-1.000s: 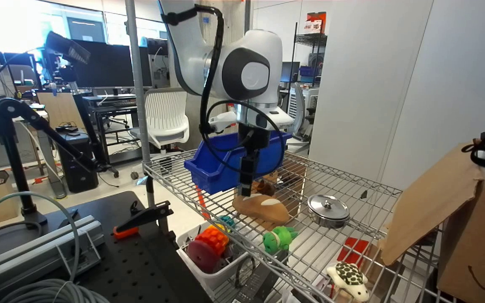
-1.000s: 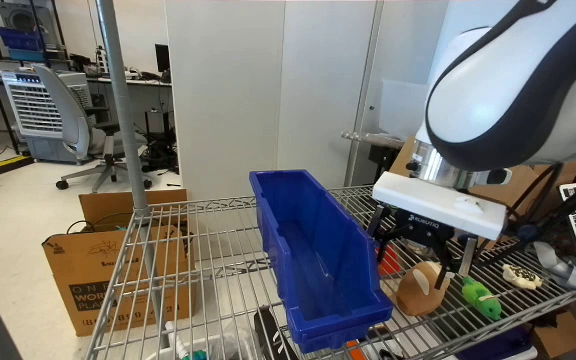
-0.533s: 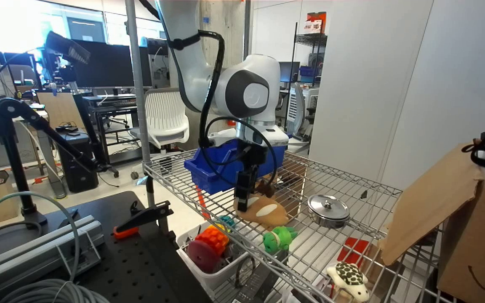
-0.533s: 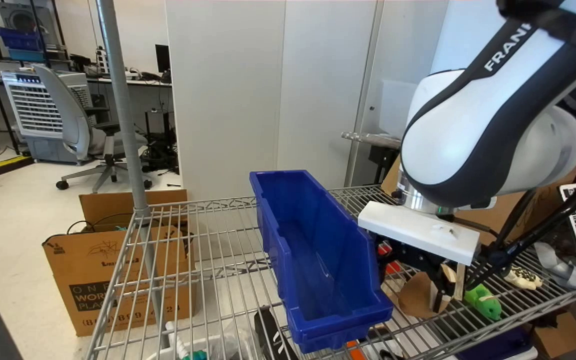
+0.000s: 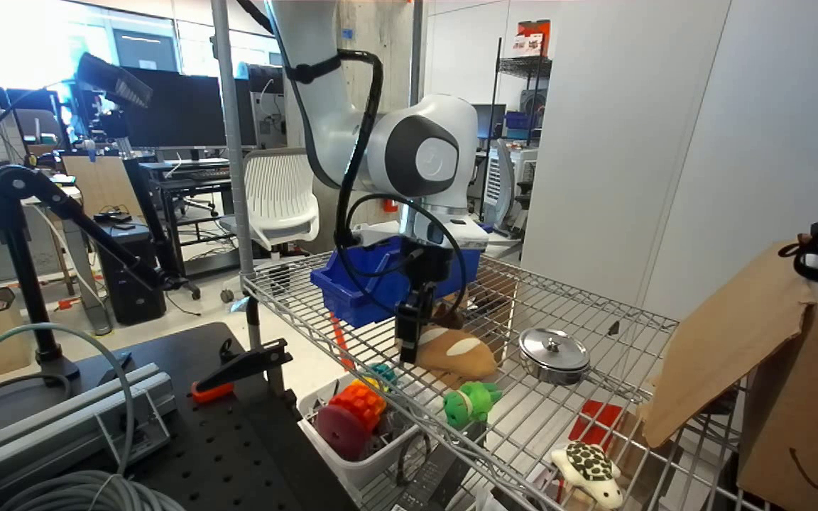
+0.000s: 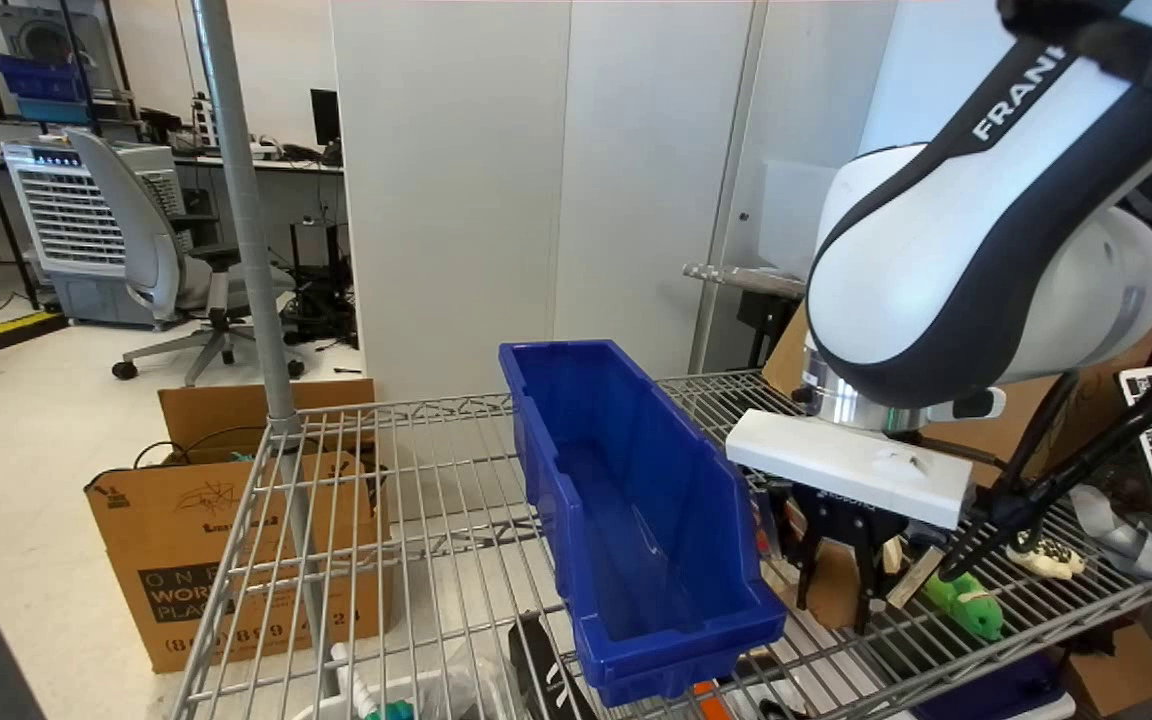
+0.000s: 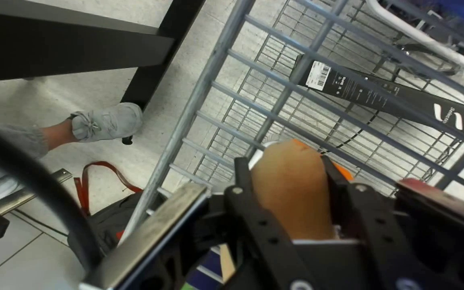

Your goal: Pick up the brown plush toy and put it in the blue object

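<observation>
The wire shelf [image 5: 593,301] is the largest thing here, an open metal grid that spreads across both exterior views. Above it leans the robot arm [image 6: 936,270], white with black bands, its wrist turned downward. A cardboard box [image 5: 796,411] stands at the right edge of an exterior view, one flap sloping outward. The blue bin [image 6: 676,665] sits upright on the shelf, its low cut-away end toward the camera in an exterior view. Just beside the bin, the gripper [image 7: 288,173] points down, clenched around the brown plush toy [image 5: 459,358]: in the wrist view the toy's rounded end fills the gap, with black fingers [image 7: 243,177] against both flanks. The toy is outside the bin, low at shelf level; whether it rests on the wires or hangs just off them, I cannot tell. Next in size comes a steel pot [image 5: 554,358] with its lid on, apart from the toy on the same shelf. A white turtle toy [image 5: 590,465] with a dark-spotted shell lies farther off, and smallest is a green toy [image 5: 471,404], near the brown one.
</observation>
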Motion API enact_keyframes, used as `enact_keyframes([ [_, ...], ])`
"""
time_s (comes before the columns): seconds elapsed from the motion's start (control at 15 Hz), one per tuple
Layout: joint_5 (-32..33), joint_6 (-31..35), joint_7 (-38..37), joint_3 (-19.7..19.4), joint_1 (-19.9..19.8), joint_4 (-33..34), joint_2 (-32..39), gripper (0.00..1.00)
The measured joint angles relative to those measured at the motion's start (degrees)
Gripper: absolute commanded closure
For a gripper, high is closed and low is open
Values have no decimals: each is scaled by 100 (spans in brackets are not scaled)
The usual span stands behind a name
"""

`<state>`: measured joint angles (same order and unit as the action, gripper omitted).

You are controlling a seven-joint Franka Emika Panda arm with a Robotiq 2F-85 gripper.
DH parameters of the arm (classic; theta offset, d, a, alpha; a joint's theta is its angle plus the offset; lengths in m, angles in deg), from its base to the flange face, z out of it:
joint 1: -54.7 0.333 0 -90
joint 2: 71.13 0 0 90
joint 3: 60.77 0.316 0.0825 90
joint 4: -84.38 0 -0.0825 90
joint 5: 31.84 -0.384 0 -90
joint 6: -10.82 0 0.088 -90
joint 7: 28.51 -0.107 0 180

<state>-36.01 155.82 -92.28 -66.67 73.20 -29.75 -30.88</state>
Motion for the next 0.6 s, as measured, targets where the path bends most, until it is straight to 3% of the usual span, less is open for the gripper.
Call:
enact_keyframes([
  [0.13, 169, 0, 0, -1, 24, -14, -61, 100],
  [0.4, 583, -350, 212, 67, 127, -221, -530, 99],
  [0.6, 825, -1373, 659, 304, 140, -386, -1261, 97],
])
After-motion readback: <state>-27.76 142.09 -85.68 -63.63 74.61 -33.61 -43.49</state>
